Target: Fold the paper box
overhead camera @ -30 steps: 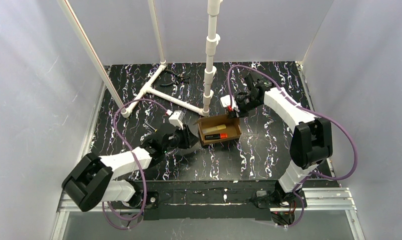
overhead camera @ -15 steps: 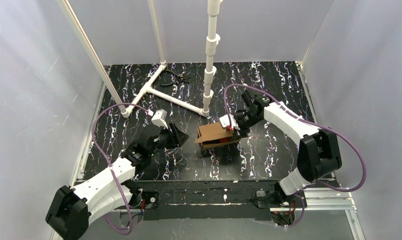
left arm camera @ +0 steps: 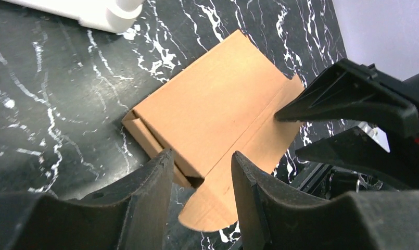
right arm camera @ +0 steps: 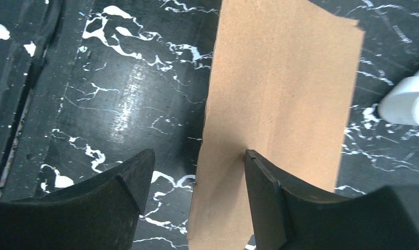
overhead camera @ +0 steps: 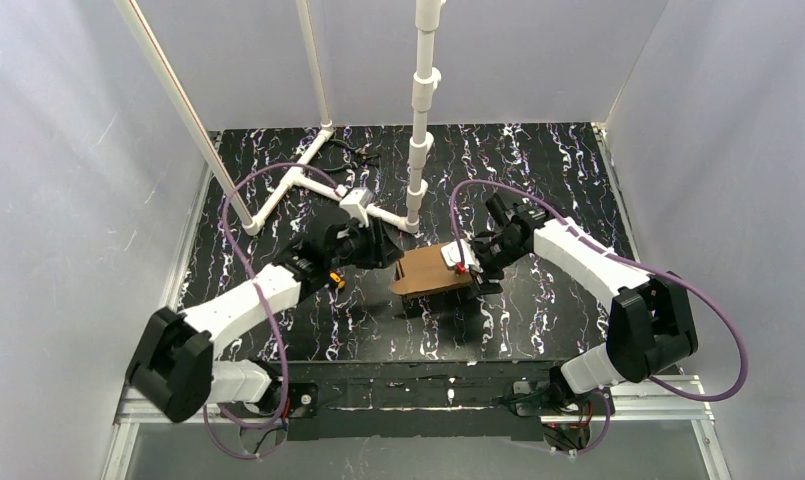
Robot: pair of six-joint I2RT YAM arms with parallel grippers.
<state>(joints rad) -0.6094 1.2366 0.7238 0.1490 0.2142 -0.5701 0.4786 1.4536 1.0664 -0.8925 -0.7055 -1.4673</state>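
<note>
paper box mid-table, lid folded over | left gripper at its 9 o'clock edge, jaws apart | right gripper at 3 o'clock edge, jaws apart, 1 over lid | open table at 6 o'clock

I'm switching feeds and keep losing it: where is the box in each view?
Top external: box near the middle of the table.
Left wrist: centre of the picture, lying diagonally, lid over it.
Right wrist: upper centre-right, a flat brown panel.
Shared landmark: the black, white-veined table under the box in all three; the white pipe just beyond it shows top left in the left wrist view.
</note>
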